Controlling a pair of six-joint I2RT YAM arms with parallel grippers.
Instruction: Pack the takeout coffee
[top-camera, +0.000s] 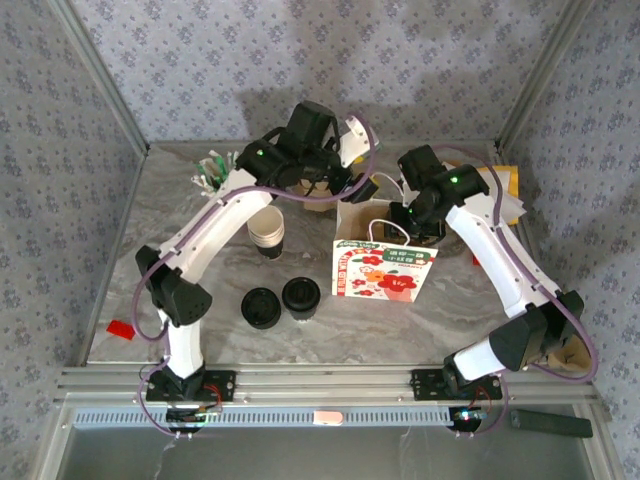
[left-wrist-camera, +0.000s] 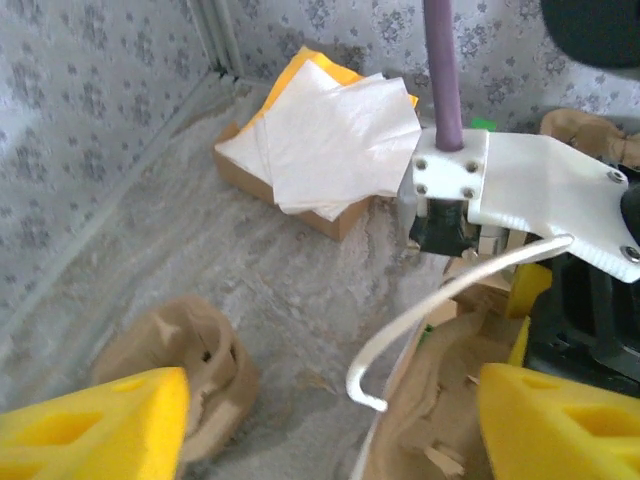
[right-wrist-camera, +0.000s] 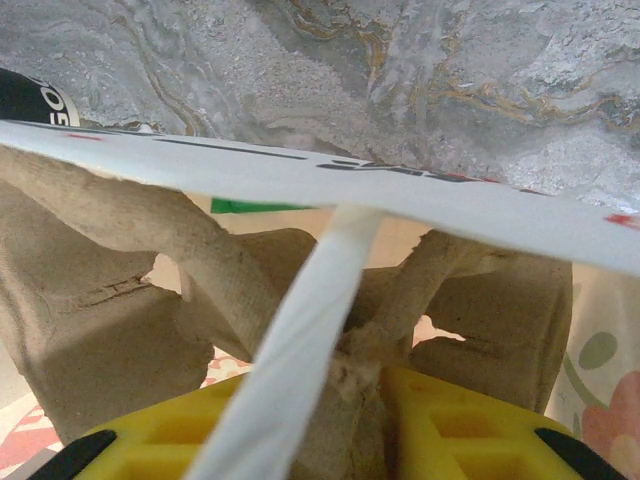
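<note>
Close to the arms, the takeout coffee (top-camera: 301, 296) stands on the grey surface (top-camera: 215, 345). It is a small white cup with a black lid on top. A low pile of black lids (top-camera: 261, 307) sits just beside it on the left. The coffee is not in the bag yet, and no tool is near it.

A little to the right stands the paper bag (top-camera: 385, 270) with red flowers on its front. It stands up with its mouth open, so things can go in from above. Behind the coffee is a stack of white cups (top-camera: 267, 232) with no lids.

Next comes the right tool (right-wrist-camera: 342, 398). It reaches into the top of the bag. Its yellow fingers are clenched on the brown cup tray (right-wrist-camera: 120, 300) inside. The white bag handle (right-wrist-camera: 300, 340) runs across in front of the fingers. I think it holds the tray so the tray and the bag do not tip or slide.

Further back, the left tool (left-wrist-camera: 332, 405) hangs by the back edge of the bag. Its two yellow fingers are wide apart and hold nothing. A lumpy brown piece (left-wrist-camera: 190, 360) lies on the surface near one finger. I think this free tool has to come back for the coffee.

Far off by the wall, white napkins (left-wrist-camera: 335, 135) rest on a brown box.
</note>
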